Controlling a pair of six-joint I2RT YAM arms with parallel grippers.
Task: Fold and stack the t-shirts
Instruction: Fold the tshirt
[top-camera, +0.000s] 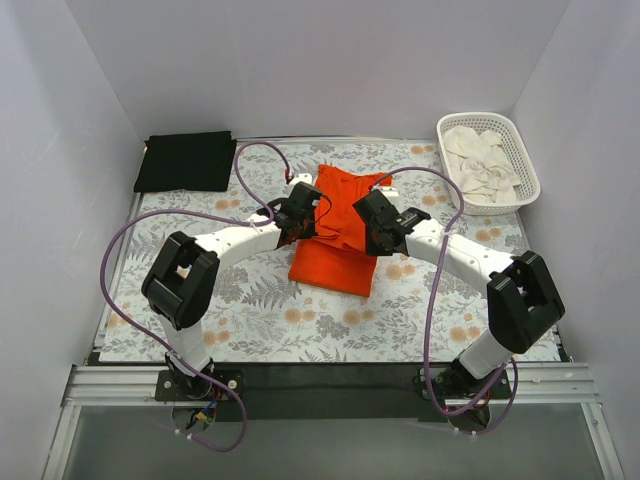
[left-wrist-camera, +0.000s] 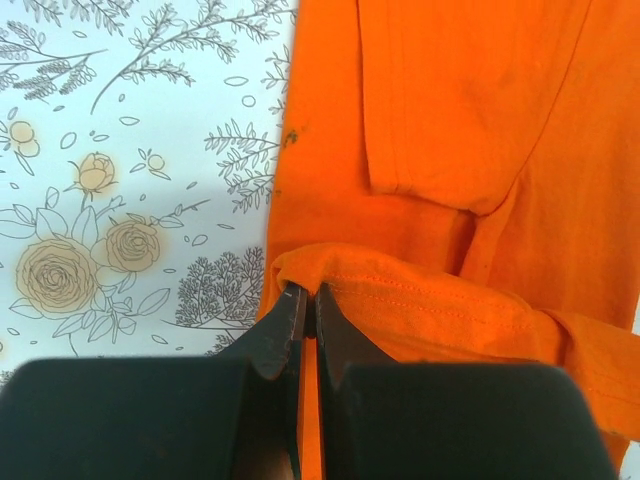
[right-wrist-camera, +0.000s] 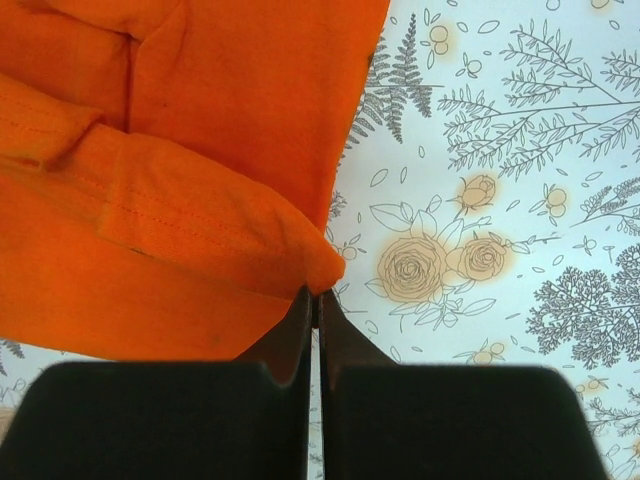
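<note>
The orange t-shirt (top-camera: 338, 232) lies partly folded in the middle of the floral tablecloth. My left gripper (top-camera: 300, 213) is shut on its left edge; in the left wrist view the fingers (left-wrist-camera: 287, 322) pinch a hemmed fold of the orange t-shirt (left-wrist-camera: 450, 180). My right gripper (top-camera: 377, 222) is shut on its right edge; in the right wrist view the fingertips (right-wrist-camera: 300, 315) pinch a corner of the orange t-shirt (right-wrist-camera: 200, 150), lifted off the cloth. The black t-shirt (top-camera: 186, 161) lies folded flat at the far left corner.
A white lattice basket (top-camera: 527, 160) holding white cloth (top-camera: 483, 160) stands at the far right. White walls enclose the table on three sides. Purple cables loop over both arms.
</note>
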